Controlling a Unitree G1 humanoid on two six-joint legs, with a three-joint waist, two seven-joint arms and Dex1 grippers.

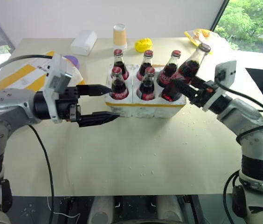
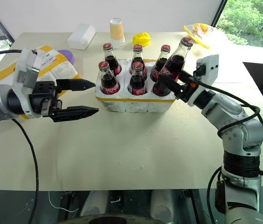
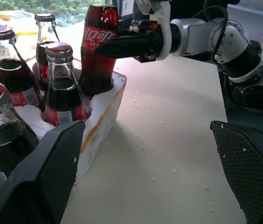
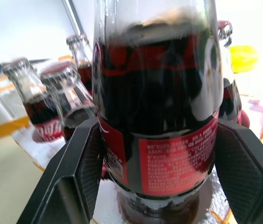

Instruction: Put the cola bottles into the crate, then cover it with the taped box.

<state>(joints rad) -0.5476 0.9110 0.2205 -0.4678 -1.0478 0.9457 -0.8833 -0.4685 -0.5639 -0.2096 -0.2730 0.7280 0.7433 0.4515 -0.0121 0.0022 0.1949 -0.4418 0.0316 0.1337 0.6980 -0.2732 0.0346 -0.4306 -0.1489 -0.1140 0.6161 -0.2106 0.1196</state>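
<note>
My right gripper [image 1: 180, 87] is clenched on the sixth cola bottle [image 1: 186, 72], tilted over the crate [image 1: 143, 106]'s near-right well. Five bottles [image 1: 119, 84] stand in the other wells. My left gripper [image 1: 104, 102] is spread wide, empty, just beside the crate.

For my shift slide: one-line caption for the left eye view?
Right gripper tilts the sixth cola bottle into the crate; open left gripper waits beside it.

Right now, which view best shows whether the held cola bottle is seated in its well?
The left wrist view: the tilted cola bottle has its base at the crate corner well. Both eye views show its lean; the right wrist view shows its label close up.
</note>
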